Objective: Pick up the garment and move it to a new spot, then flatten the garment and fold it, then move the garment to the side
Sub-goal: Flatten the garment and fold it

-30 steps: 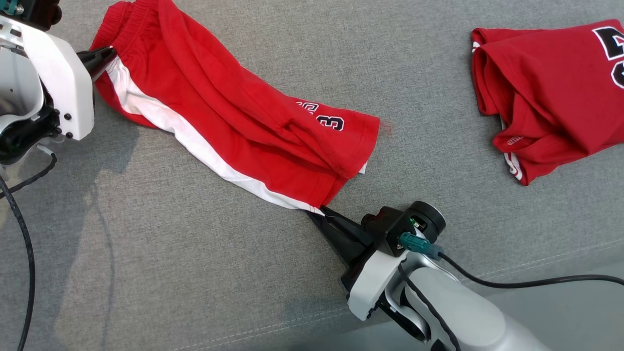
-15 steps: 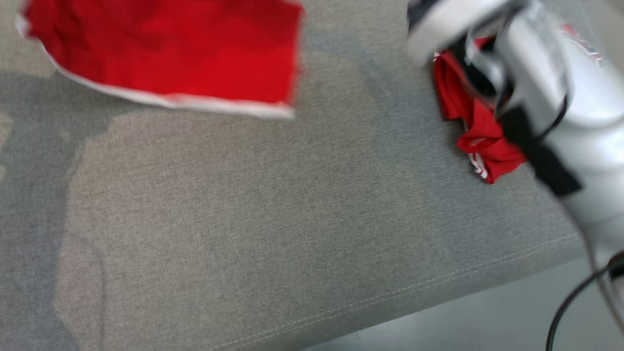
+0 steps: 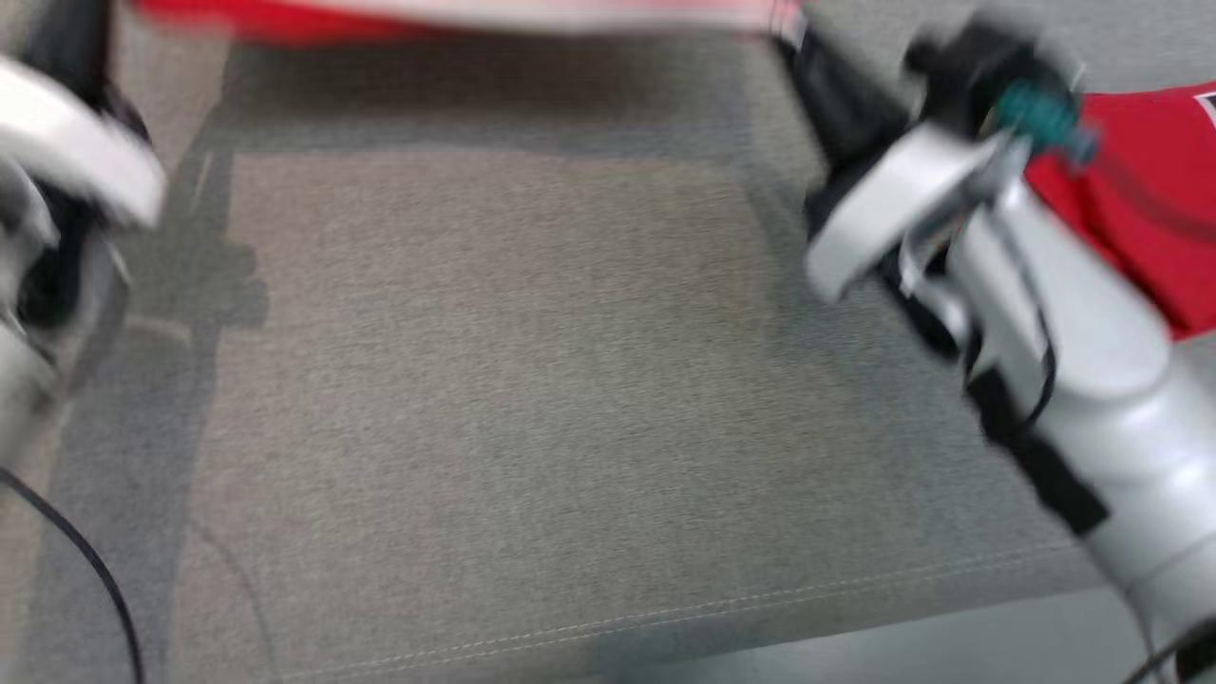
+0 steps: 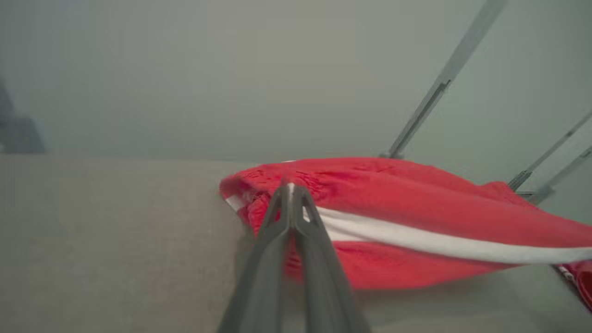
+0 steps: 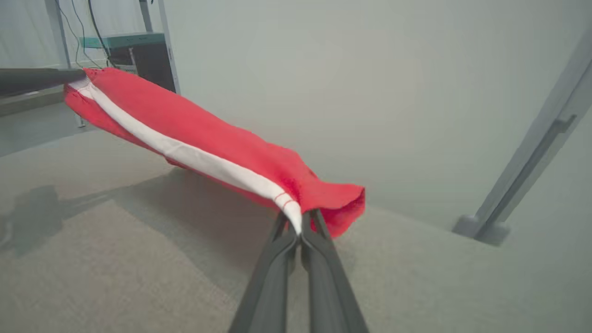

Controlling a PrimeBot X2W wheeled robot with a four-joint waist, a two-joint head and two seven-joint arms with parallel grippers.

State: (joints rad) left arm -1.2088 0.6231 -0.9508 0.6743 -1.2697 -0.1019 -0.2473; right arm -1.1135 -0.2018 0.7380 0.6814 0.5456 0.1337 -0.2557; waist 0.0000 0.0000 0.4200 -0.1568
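Note:
The garment is a pair of red shorts [image 5: 199,138] with a white side stripe, hanging stretched in the air above the grey cushion. My right gripper [image 5: 300,231] is shut on the hem end of the white stripe. My left gripper [image 4: 291,189] is shut on the waistband end of the shorts [image 4: 393,199]. The blurred head view shows the shorts [image 3: 456,14] as a red and white band along the top edge, with the right gripper [image 3: 793,33] at its right end and my left arm's pale wrist [image 3: 66,161] at the left. The left fingers [image 5: 41,78] also show in the right wrist view.
A second red garment [image 3: 1140,209] with black lettering lies on the grey cushion [image 3: 494,380] at the right, partly behind my right arm. The cushion's stitched front edge [image 3: 665,613] runs along the bottom. Metal frame legs [image 5: 522,185] and a shelf with cables [image 5: 134,51] stand beyond.
The shorts lay on the cushion a second ago, pinched at both ends. Both arms have since lifted them clear and pulled them taut, and the head view has shifted.

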